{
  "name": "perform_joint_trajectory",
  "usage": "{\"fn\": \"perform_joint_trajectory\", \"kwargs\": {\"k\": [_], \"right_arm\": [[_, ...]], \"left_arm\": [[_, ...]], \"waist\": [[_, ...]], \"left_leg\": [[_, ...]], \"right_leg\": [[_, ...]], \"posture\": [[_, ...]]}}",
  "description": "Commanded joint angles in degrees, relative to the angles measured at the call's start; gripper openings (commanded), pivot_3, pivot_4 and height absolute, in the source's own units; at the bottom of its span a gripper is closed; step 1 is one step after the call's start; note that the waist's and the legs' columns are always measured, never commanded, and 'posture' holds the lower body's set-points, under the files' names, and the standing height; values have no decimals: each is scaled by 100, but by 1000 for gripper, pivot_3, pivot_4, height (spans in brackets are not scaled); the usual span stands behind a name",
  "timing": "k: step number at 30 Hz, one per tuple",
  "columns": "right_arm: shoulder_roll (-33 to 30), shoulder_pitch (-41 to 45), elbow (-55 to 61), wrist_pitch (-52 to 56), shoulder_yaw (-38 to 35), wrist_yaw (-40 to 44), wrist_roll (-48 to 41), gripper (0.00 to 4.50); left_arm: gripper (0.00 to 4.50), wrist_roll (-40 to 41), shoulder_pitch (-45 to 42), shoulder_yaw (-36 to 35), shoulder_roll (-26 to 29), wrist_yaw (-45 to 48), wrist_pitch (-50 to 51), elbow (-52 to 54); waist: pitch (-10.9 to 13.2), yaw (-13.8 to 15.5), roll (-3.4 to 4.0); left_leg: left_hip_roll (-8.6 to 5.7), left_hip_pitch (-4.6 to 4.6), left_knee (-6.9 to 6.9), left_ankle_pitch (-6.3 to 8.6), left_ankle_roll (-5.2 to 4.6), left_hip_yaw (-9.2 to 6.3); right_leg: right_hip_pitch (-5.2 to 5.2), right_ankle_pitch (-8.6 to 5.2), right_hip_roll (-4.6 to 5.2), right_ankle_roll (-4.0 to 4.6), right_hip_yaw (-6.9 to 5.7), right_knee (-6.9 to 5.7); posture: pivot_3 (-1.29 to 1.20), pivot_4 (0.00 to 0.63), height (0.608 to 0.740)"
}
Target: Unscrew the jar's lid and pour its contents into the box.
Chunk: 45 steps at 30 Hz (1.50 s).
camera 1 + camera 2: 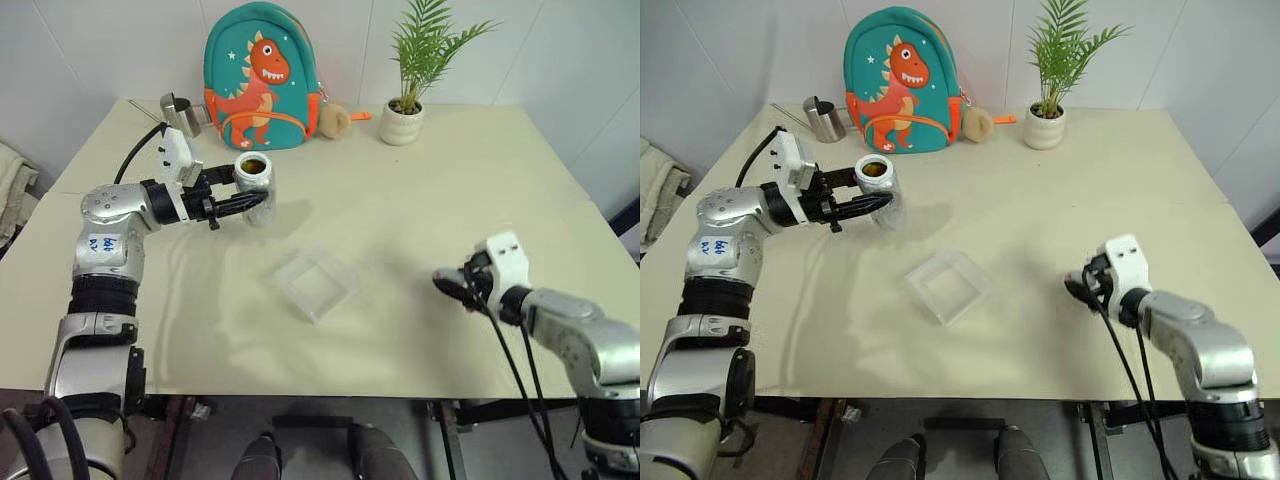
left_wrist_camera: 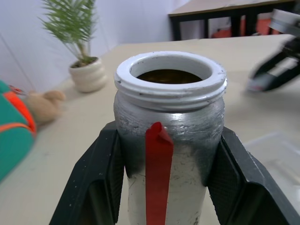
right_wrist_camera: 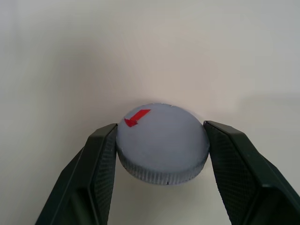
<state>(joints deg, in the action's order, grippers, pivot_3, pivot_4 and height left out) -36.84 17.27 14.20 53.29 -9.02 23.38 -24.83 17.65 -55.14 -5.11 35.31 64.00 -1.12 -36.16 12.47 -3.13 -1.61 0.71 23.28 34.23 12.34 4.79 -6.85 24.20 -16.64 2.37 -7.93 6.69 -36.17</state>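
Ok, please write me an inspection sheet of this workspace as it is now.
Surface: beige table, no spills seen.
Job's things: jar open, upright, dark contents inside; lid off; box at table centre, looks empty.
Clutter: dinosaur backpack, steel can, plush toy, potted plant along the far edge.
End effectors: left end effector shut on jar; right end effector shut on lid.
Cables: black cables hang off the right arm.
Surroundings: white wall; another table seen beyond.
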Motion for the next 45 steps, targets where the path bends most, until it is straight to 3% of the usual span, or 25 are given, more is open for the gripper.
{"fn": "perform_joint_trajectory", "kwargs": {"k": [1,7,14,18,22,28,32,38,45], "right_arm": [[139,-39,45,-138,-227,-95,17,2528],[91,-144,249,-183,-241,70,-27,4460],[-364,-585,809,-787,-788,877,-268,4460],[-624,-1303,1766,-953,-1813,2370,-1771,4460],[-801,-1666,1906,-875,-2277,2787,-2439,4460],[-1201,-2152,1702,-1088,-2439,3100,-2248,4460],[-1170,-2033,1618,-1230,-2384,3006,-2259,4460],[-1197,-2278,1748,-1234,-2649,3361,-2669,4460],[-1277,-2138,1585,-1385,-2632,3142,-2535,4460]], "left_arm": [[2009,-83,-374,-85,-120,-81,-467,-223],[2009,-323,-688,-11,-306,-81,-1065,-699],[2009,-823,-1004,201,-393,-265,-2175,-1116],[2009,-1532,-1261,580,-459,-554,-3760,-1455],[2009,-2069,-1440,936,-548,-788,-4916,-1718],[2009,-3343,-1696,1552,-547,-1686,-6548,-1894],[2009,-5321,-1944,1903,-370,-3526,-7083,-1613],[2009,-8957,-2203,3391,142,-7735,-6318,-503],[2009,-10906,-2512,5026,320,-10814,-4781,-493]], "waist": [[0,5,-1],[0,6,-1],[0,33,-1],[0,120,-1],[0,130,-1],[3,148,-6],[6,138,-11],[8,153,-14],[13,146,-24]], "left_leg": [[0,0,2,-1,1,-1],[0,1,3,-3,-1,-2],[-2,3,2,-2,-1,-2],[-2,2,0,-2,-1,-3],[-2,-13,7,-1,-3,-3],[-4,-9,50,1,-5,-2],[-4,-7,75,2,-7,3],[-6,-4,78,4,-2,6],[-9,-1,78,13,1,11]], "right_leg": [[0,2,0,-2,0,0],[-1,3,-1,-3,-1,0],[-1,3,0,-4,-1,2],[-11,6,0,-10,-4,18],[-42,13,0,-23,-4,38],[-64,20,0,-32,-1,60],[-69,28,-1,-38,6,61],[-70,29,0,-53,13,65],[-67,22,2,-61,13,65]], "posture": [[0,150,740],[0,150,740],[0,150,740],[0,150,740],[0,150,740],[0,150,740],[0,150,740],[0,150,740],[0,150,740]]}}
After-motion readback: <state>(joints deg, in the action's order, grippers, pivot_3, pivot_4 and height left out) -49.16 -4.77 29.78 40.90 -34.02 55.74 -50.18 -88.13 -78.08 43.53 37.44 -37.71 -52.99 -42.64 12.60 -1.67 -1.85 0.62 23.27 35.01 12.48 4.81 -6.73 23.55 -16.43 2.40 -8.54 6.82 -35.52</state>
